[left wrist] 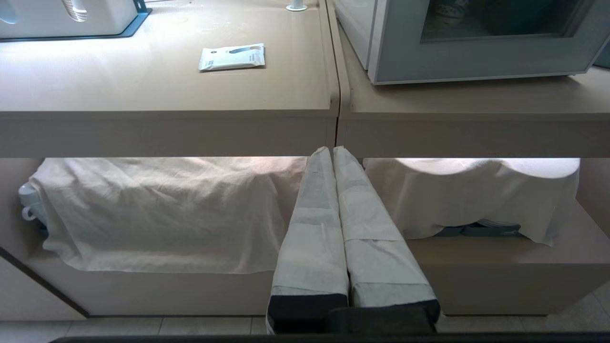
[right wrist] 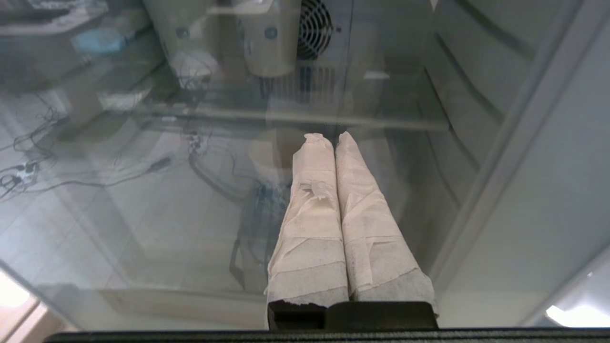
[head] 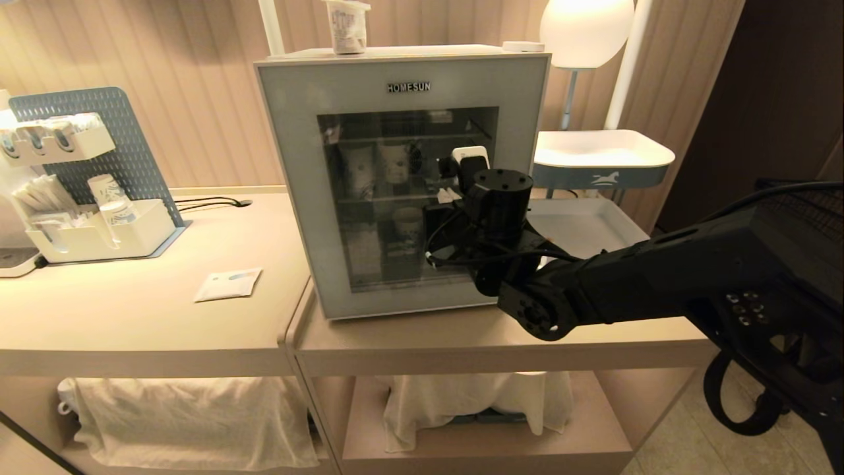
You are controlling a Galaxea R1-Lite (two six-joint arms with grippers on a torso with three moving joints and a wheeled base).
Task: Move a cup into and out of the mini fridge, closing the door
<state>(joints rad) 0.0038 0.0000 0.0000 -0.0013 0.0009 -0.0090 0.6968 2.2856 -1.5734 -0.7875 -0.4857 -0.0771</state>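
Beige paneled wall behind, tan counter [head: 165, 310] in front, draped cloths [head: 191, 415] on the shelf below. Centre of the counter: the mini fridge [head: 409, 56], boxy and white, the door [head: 297, 165] shut, grey-blue frame around dark glass, "HOMESUN" at top. On the fridge roof, far edge: the cup [head: 347, 25], small white tapered tub with flared rim and dark print. Probably light and thin-walled, easily dented, smooth-sided; best taken around the body just under the rim, gently. Right gripper [right wrist: 334, 139] close against the door glass, taped fingers [right wrist: 310, 200] pressed together, holding nothing. Left gripper [left wrist: 332, 151] low before the counter's near edge, fingers likewise clenched and empty. Left on the counter, a white sachet [head: 229, 284] and an organizer tray [head: 99, 241].
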